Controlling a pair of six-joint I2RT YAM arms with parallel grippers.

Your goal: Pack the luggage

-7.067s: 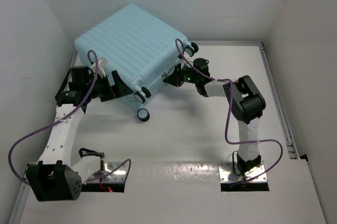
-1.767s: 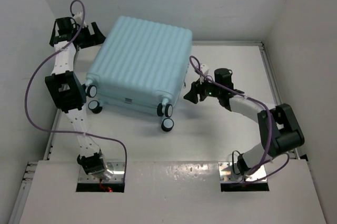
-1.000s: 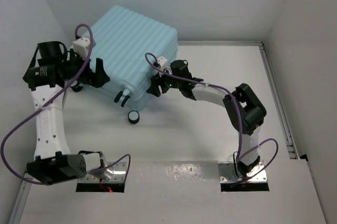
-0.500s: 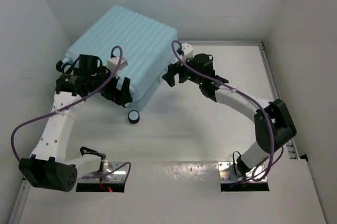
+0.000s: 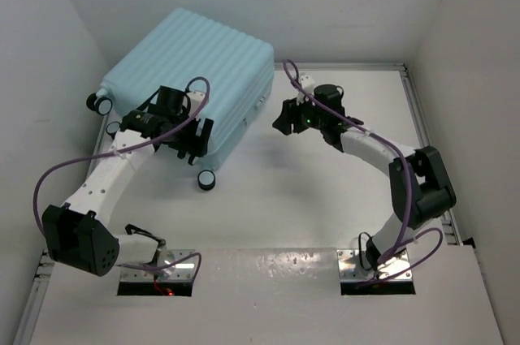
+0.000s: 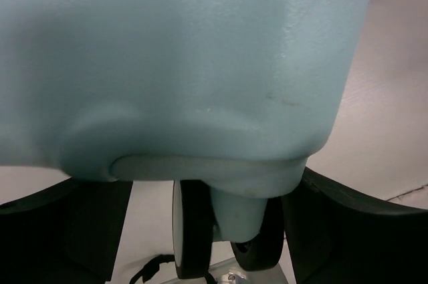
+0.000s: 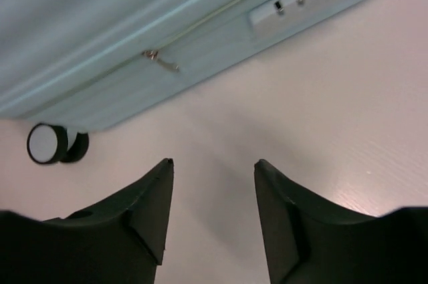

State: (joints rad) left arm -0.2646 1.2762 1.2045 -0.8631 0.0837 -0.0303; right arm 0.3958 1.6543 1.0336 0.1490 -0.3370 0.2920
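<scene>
Your suitcase (image 5: pixel 195 57) lies shut at the far left of the table (image 5: pixel 325 191). The right gripper (image 5: pixel 284 122), fingers apart and holding nothing, sits just off the zipper side, with the zipper pull (image 7: pixel 160 61) ahead of it. I'd judge that arm nearer for opening. The left gripper's (image 5: pixel 195 140) 2 fingers are spread astride the corner above a wheel (image 6: pixel 190 230).

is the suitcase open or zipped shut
Shut. The suitcase shows only its ribbed shell from above, and the right wrist view shows the halves meeting along a closed zip, the zipper pull lying flat.
</scene>
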